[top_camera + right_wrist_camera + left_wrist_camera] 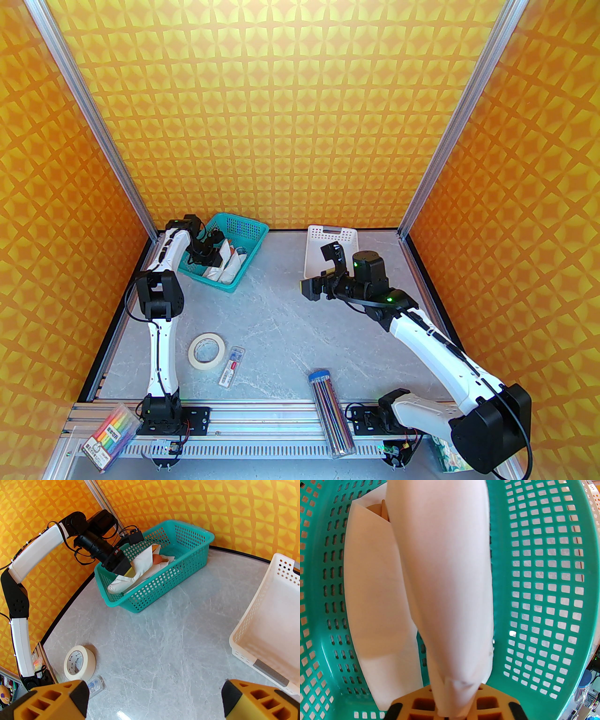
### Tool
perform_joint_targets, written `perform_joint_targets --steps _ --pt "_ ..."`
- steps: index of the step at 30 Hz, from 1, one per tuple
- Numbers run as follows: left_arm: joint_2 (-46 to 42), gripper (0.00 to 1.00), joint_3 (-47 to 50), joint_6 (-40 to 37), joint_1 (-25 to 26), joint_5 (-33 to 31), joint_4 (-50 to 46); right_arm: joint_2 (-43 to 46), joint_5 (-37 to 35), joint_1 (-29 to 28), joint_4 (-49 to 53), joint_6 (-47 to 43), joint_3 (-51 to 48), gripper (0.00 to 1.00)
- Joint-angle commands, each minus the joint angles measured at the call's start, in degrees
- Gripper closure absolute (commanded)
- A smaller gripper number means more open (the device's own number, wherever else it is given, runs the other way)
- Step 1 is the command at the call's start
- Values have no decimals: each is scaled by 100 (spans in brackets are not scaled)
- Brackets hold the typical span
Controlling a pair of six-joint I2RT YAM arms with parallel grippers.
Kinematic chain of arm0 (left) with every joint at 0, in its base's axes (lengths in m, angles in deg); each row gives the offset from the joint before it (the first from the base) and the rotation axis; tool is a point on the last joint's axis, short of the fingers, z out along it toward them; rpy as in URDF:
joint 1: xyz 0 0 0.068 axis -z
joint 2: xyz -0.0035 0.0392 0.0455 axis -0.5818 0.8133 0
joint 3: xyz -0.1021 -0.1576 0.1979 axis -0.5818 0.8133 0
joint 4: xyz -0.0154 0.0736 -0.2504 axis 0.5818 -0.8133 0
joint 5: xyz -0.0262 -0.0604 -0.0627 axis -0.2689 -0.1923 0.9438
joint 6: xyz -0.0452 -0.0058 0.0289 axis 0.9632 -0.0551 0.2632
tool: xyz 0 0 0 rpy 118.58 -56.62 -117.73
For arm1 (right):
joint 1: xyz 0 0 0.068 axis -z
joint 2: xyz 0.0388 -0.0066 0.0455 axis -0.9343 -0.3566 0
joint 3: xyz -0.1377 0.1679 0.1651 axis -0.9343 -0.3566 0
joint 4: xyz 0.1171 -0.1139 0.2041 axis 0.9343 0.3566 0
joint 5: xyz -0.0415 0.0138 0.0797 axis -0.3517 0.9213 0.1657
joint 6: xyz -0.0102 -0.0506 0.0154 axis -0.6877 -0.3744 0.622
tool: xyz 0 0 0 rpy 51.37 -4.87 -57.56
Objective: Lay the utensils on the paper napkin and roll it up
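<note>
My left gripper [454, 712] reaches into the teal basket [243, 229] at the back left, shut on a rolled white paper napkin [445, 585] that it holds at a tilt. An orange utensil tip [154, 548] pokes from that roll's far end. A second white roll [375, 592] lies beside it in the basket, a brown tip [382, 510] showing at its end. The reddish-brown spoon bowl [157, 559] peeks from the paper under the held roll. My right gripper [318, 272] hovers open above the table by the white tray, with nothing between its fingers [58, 700].
A white slotted tray [332, 233] stands at the back centre, right of the basket. A masking tape roll [205, 350] and a small clear box [232, 365] lie front left. A tube of pencils [330, 412] and a marker pack [110, 436] rest on the front rail.
</note>
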Motion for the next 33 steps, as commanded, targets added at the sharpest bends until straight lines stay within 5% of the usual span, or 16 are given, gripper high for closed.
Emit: perform_joint_targets --steps 1,16,33 --pt "155 100 -221 -106 -1 196 -149 -41 -46 26 -165 74 -59 1" --pt "517 99 -326 -176 -8 626 -176 -254 25 33 -318 147 -78 1" --pt "669 62 -300 -149 -73 605 -127 -381 55 28 -381 187 -39 1"
